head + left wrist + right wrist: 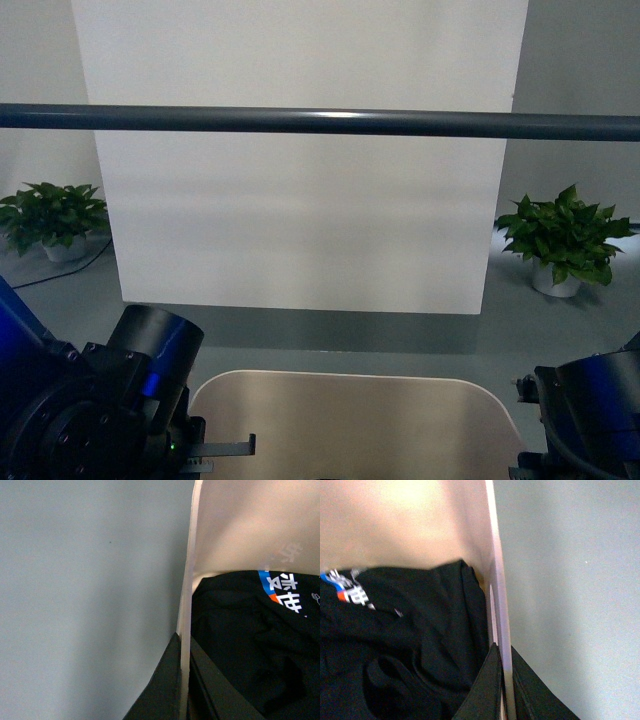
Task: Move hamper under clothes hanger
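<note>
Left gripper is clamped on the hamper side wall: one finger outside, one inside, wall pinched between. Right gripper is doing the same on the opposite wall, closed on it. Between the two claws, down in the bin, I see a black garment bunched up, with a blue-white-orange print that shows on both wrist cams. Outboard of each claw there's only grey floor. Ahead of the claws the hamper's far rim curves across, then more floor. Beyond and above the claws is the clothes hanger, its bar running level across my front cam. I can't tell whether the hamper sits right beneath it. Behind the bar is a white panel, with a left plant and a right plant flanking it.
</note>
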